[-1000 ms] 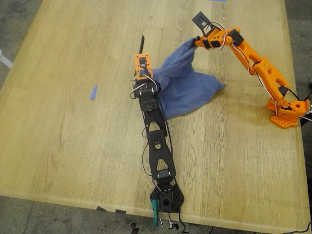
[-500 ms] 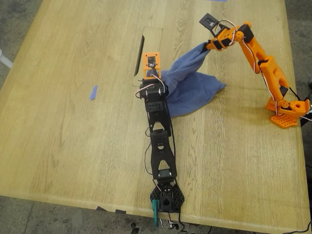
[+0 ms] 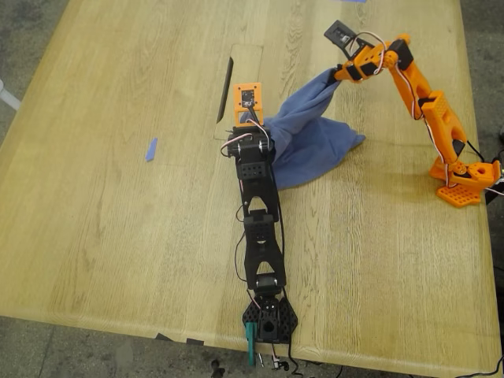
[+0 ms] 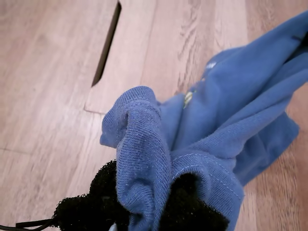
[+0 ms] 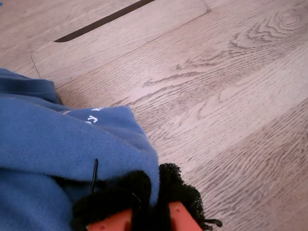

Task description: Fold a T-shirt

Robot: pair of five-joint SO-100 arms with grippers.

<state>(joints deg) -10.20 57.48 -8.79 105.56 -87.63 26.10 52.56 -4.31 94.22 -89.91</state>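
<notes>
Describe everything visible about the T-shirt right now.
The T-shirt is slate-blue knit cotton, bunched and unfolded. My first tool pinches one gathered, stitched edge; my second tool pinches another, lifting the cloth stretched between them. Its lower part drapes onto the wooden table. White lettering and a yellow-green print peek from the folds.

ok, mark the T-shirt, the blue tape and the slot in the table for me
T-shirt (image 3: 311, 138): exterior view, on the hanging blue cloth between the two arms.
blue tape (image 3: 151, 149): exterior view, middle of the strip on the table.
slot (image 3: 225, 102): exterior view, on the dark narrow opening in the tabletop.
</notes>
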